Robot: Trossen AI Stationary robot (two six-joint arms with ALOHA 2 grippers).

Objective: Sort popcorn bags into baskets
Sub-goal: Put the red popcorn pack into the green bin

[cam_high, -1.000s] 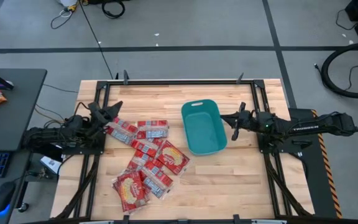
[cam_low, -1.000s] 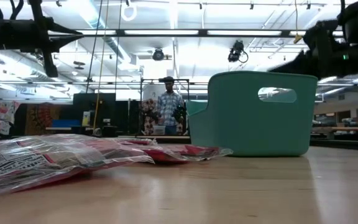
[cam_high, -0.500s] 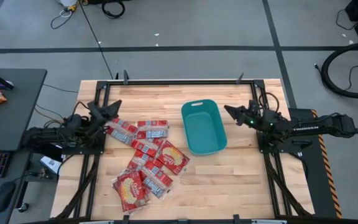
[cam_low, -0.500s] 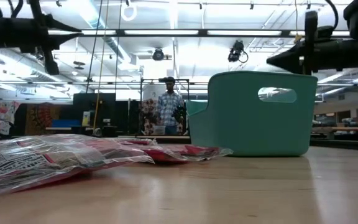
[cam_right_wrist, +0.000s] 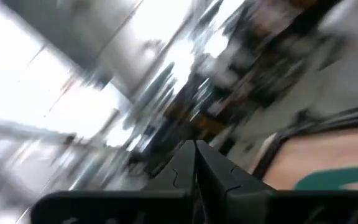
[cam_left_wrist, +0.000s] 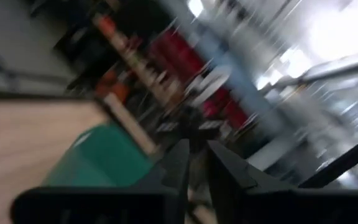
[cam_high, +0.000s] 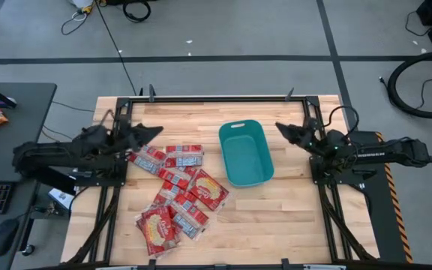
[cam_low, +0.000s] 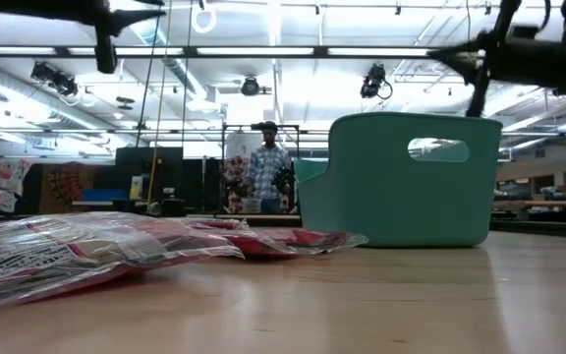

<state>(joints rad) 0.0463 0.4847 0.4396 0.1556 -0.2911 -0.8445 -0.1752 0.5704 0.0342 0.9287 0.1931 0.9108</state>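
Wooden table (cam_high: 276, 199) carries everything; nothing sorted yet, by the look of it, so this reads as the approach before a first pick. Teal-green basket (cam_high: 245, 152) sits right of centre, oblong, handle cutout at the end facing the low camera; from above its floor shows bare, no packet inside. Popcorn bags (cam_high: 177, 192) lie in a loose overlapping scatter left of the basket, red with white and yellow print, running from near the left arm toward the front edge; all on the table, none touching the basket as far as the overhead shows. Left gripper (cam_high: 154, 130) raised above the table just beside the back end of the scatter, pointing toward the basket; wrist view shows its fingers (cam_left_wrist: 178, 163) with a narrow gap between them, nothing held. Right gripper (cam_high: 280, 128) hangs beside the basket's back right corner, fingers pressed together, empty. Next move probably calls for the left gripper to widen, drop onto the nearest bag and pinch an edge; flat slippery packets may drag neighbours along.
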